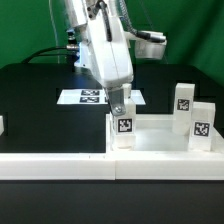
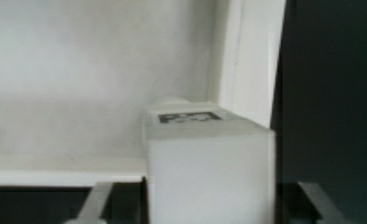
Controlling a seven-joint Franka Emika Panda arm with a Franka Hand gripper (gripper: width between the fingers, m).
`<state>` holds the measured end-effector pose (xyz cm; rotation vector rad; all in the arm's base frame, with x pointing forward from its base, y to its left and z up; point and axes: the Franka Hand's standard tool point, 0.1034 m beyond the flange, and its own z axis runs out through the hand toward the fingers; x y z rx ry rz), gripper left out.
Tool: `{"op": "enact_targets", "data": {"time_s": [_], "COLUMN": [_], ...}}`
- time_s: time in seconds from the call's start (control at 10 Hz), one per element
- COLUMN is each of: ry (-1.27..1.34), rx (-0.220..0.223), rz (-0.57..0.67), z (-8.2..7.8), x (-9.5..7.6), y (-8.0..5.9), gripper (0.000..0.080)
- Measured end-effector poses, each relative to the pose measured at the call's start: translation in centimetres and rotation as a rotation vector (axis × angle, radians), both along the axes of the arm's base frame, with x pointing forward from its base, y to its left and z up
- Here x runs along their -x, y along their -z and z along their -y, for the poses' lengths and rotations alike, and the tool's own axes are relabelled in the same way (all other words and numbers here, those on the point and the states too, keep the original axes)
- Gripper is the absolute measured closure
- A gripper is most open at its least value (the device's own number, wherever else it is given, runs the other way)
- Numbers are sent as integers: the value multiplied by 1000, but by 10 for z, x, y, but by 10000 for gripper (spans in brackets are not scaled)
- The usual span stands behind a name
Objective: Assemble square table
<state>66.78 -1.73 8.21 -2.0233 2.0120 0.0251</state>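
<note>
The white square tabletop (image 1: 155,139) lies with its raised rim up, against the long white rail. A white block leg (image 1: 124,124) with a square tag stands upright in the tabletop's corner at the exterior view's left. My gripper (image 1: 121,103) is directly over this leg. In the wrist view the leg (image 2: 208,165) fills the space between my fingers (image 2: 102,198), and the gripper (image 2: 205,208) is closed on it. Two more tagged legs (image 1: 184,98) (image 1: 203,121) stand at the tabletop's corners on the exterior view's right.
The marker board (image 1: 88,97) lies flat on the black table behind the arm. The long white rail (image 1: 70,166) runs along the front. A small white part (image 1: 2,125) shows at the exterior view's left edge. The tabletop rim (image 2: 251,60) runs beside the leg.
</note>
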Motion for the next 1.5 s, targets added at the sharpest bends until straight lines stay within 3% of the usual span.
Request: {"op": "enact_targets", "data": {"time_s": [0.1, 0.3, 0.5, 0.6, 0.9, 1.1, 1.3, 1.4, 1.5], "ry": [-11, -261, -572, -662, -879, -1288, -1510, -1476, -1464], "rx": [-2, 59, 134, 145, 181, 248, 269, 264, 262], "rz": [3, 13, 60, 74, 119, 130, 168, 164, 161], "z": [-2, -6, -9, -16, -14, -9, -5, -7, -7], "x": [0, 2, -5, -5, -5, -3, -2, -3, -3], "y": [1, 2, 2, 2, 2, 1, 4, 3, 4], "gripper": [493, 183, 160, 152, 151, 151, 151, 151, 272]}}
